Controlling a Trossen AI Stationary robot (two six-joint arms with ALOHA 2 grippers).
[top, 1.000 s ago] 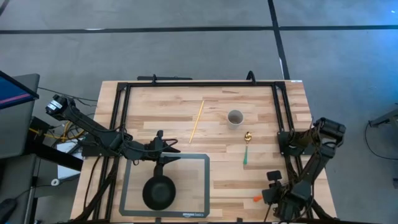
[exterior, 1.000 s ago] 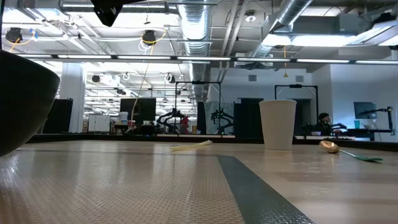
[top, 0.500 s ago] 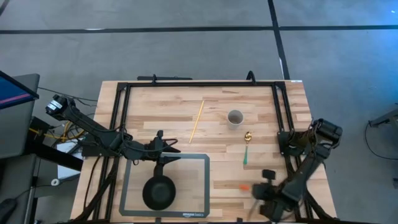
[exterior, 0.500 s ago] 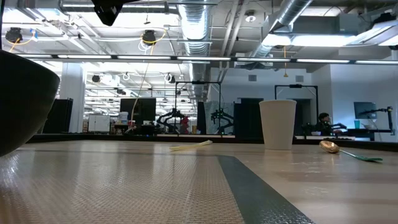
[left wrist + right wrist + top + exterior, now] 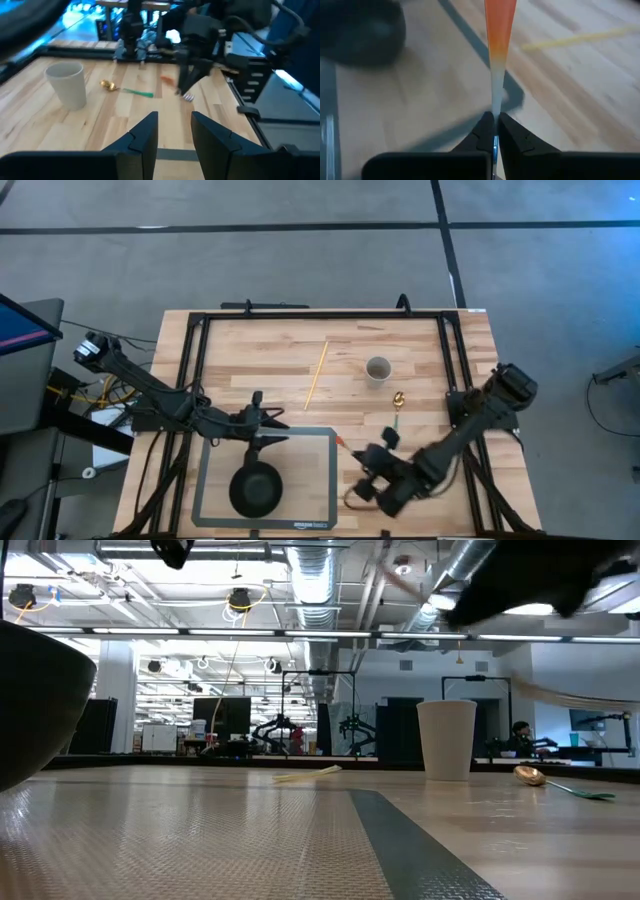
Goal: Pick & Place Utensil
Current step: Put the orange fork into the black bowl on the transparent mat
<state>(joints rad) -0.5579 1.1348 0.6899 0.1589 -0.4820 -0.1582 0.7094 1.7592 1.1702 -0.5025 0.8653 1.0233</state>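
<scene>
My right gripper (image 5: pixel 364 469) hovers over the table just right of the grey mat (image 5: pixel 318 442), shut on a utensil with an orange handle (image 5: pixel 500 30) and a silver neck. A black bowl (image 5: pixel 255 490) sits on the mat. A white cup (image 5: pixel 378 368), a gold spoon with a green handle (image 5: pixel 397 418) and a pale yellow stick (image 5: pixel 317 372) rest on the wood. My left gripper (image 5: pixel 272 427) waits open at the mat's far edge, above the bowl. My right gripper pinches the utensil's silver neck (image 5: pixel 494 102) between its two fingertips (image 5: pixel 482 131). The orange handle sticks out forward past the fingers, along them, toward the mat and the table's left. The utensil is lifted clear of the table.
A black frame (image 5: pixel 320 314) runs along the far and side edges of the table. The cup and the spoon lie on the far side of my right arm (image 5: pixel 450 442). Bare wood shows between the mat and the spoon.
My right arm has swung from the near right corner toward the table's left, carrying the orange-handled utensil in the air until it reached the right edge of the mat. My left arm, bowl, cup, spoon and stick have stayed in place.
</scene>
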